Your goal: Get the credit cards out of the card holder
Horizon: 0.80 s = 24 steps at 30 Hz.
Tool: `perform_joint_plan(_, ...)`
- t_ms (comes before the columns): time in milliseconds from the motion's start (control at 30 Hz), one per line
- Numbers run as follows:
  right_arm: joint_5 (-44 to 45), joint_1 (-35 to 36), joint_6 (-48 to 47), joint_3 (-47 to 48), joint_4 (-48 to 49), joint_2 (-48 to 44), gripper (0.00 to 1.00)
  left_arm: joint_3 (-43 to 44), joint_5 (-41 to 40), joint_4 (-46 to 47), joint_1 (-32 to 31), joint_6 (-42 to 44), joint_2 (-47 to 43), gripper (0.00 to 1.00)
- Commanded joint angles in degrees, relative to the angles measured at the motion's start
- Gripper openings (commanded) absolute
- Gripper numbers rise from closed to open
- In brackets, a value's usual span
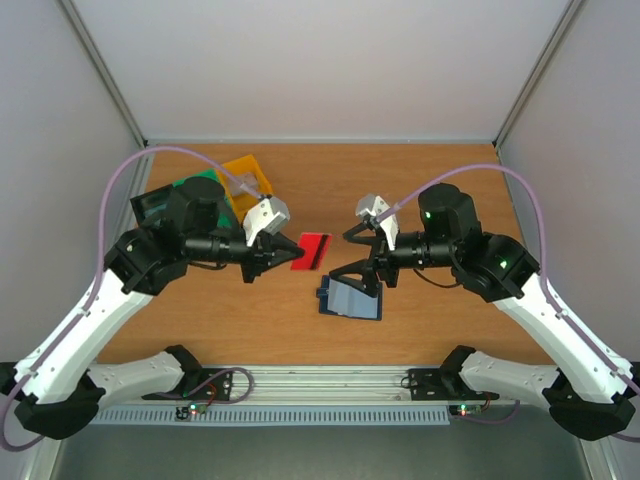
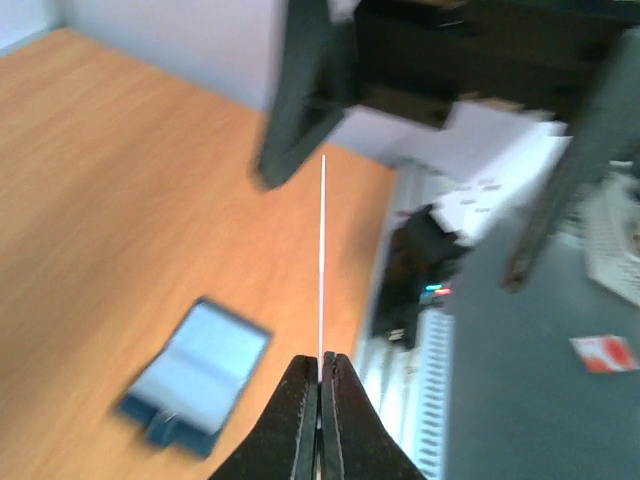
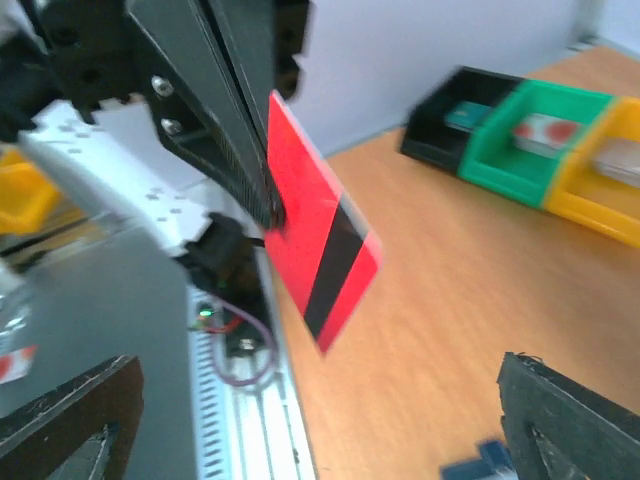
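A bright red credit card (image 1: 312, 250) with a black stripe hangs above the table, pinched at one edge by my left gripper (image 1: 292, 250), which is shut on it. In the left wrist view the card (image 2: 322, 250) shows edge-on as a thin white line rising from the shut gripper (image 2: 321, 368). My right gripper (image 1: 348, 252) stands open just right of the card, touching nothing; its wrist view shows the card (image 3: 320, 250) well ahead of the wide-apart gripper (image 3: 320, 430). The navy card holder (image 1: 350, 297) lies open on the table below the right gripper, and the left wrist view also catches the card holder (image 2: 200, 375).
Three bins stand at the back left behind the left arm: black bin (image 3: 450, 125), green bin (image 3: 525, 135) and yellow bin (image 3: 600, 180), with cards lying inside. In the top view the green bin (image 1: 200, 185) and yellow bin (image 1: 248, 175) show.
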Motion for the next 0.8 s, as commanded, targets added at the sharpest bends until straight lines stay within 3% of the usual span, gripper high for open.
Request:
perform_joint_plan(0,15.6,-1.8,3.8,-3.6,3.3,-2.6,0.98,5.3,-20.9,-14.6,5.8,16.3,4.5,0.0)
perform_joint_plan(133,16.5,-3.4,4.2,-5.5,2.8,-3.3,0.99,4.2,-36.1,-17.4,20.5,41.6,10.2,0.0)
perform_joint_plan(233,15.9,-3.8,3.3,-6.3,2.6,-3.4,0.98,2.0,-44.4,-10.2,29.9,54.3,15.2,0.0)
perform_joint_plan(367,15.7,-4.2,2.2,-6.7,2.2,-2.7,0.98,2.1,-50.7,4.2,35.3,66.4,24.4,0.0)
perform_joint_plan(500,15.9,-4.6,2.1,-6.9,1.5,-2.3,0.99,5.8,-53.0,13.5,36.6,69.3,34.1,0.0)
perform_joint_plan(767,16.7,-5.0,2.1,-7.1,1.4,-1.0,0.99,12.9,-56.2,18.5,39.7,70.3,49.8,0.0)
